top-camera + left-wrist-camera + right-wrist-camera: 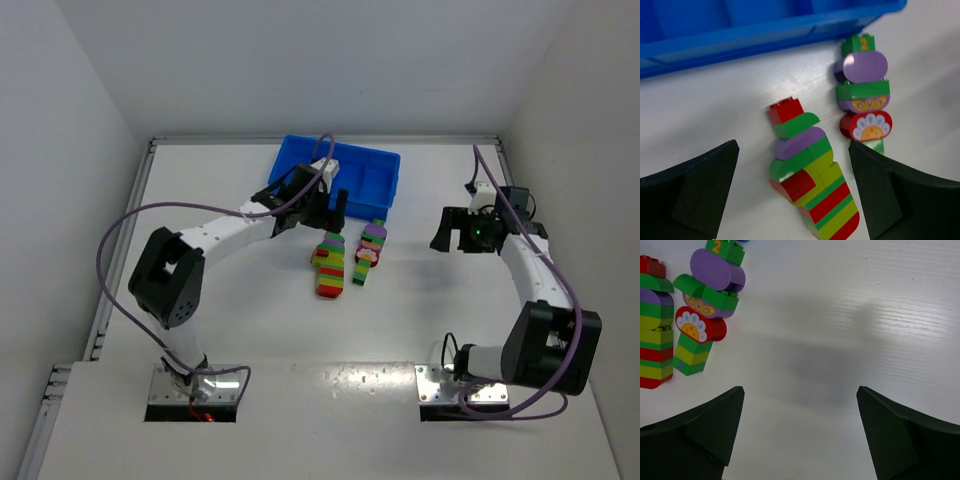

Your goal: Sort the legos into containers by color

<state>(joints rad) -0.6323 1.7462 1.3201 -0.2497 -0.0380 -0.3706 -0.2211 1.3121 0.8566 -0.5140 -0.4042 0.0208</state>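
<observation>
Left tool [793, 145]: released, jaws spread wide, holding nothing. In its wrist view a striped stick [807, 170] of legos lies on the tabletop [250, 330] in the gap between the two fingers, clear of both. From the end nearest the tool the stick runs red, yellow and green stripes, then a purple brick, a green one and a red cap at the far end.

A second stick [862, 95] lies just beside the left tool's right-hand finger, parallel to the first and apart from it. It carries purple and green bricks, a red flower-printed piece and a green brick marked "2" at its far end.

The blue tray [765, 32] sits ahead of the left tool's fingertips. The "2" brick is right at its near wall; contact cannot be judged.

Right tool [800, 390]: released, jaws wide apart, over bare tabletop. Both sticks lie ahead of it and off to its left, well outside the fingers.
</observation>
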